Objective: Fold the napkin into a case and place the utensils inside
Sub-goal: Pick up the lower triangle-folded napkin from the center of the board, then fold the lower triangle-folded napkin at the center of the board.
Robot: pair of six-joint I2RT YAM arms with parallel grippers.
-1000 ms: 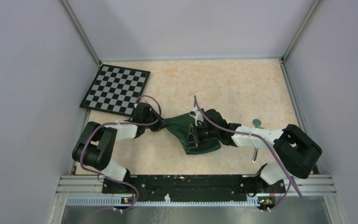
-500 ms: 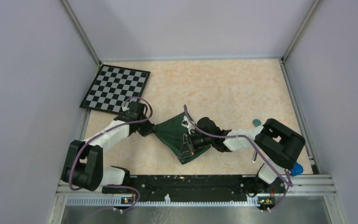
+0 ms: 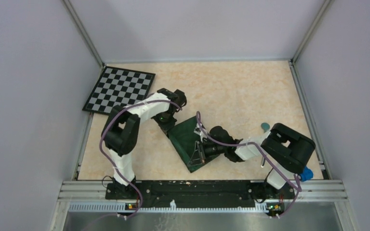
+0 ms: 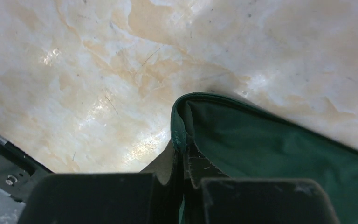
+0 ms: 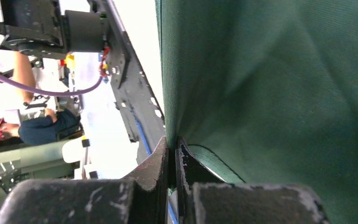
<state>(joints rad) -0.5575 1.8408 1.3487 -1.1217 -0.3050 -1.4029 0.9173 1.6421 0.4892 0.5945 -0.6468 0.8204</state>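
Two-arm hold on the cloth, seen from above and from both wrists. My left gripper (image 3: 167, 126) is clenched on one corner of the napkin (image 3: 189, 139); in the left wrist view the hemmed corner stands pinched between the two fingers (image 4: 112, 196). My right gripper (image 3: 200, 153) is likewise clamped on the cloth, its jaws meeting on a thin edge in the right wrist view, with green fabric filling the frame beyond.

The napkin lies mid-table, between my two grippers and touching both. Its held span runs diagonally, from the far-left corner at my left gripper to the near-left edge at my right gripper. I cannot tell whether the sheet is fully flat on the table (image 3: 231, 91) or partly lifted. No narrow case is formed yet, by my judgement.

The utensils (image 3: 266, 126) lie right of the napkin, beside my right forearm and partly hidden by it. The right arm is the nearer one to them.

Room for moving: bare table opens on the far side. The board (image 3: 120, 91) sits far-left, apart from the cloth. The rail (image 3: 197, 185) is close to the napkin's near tip, so a fold is better carried away from me.
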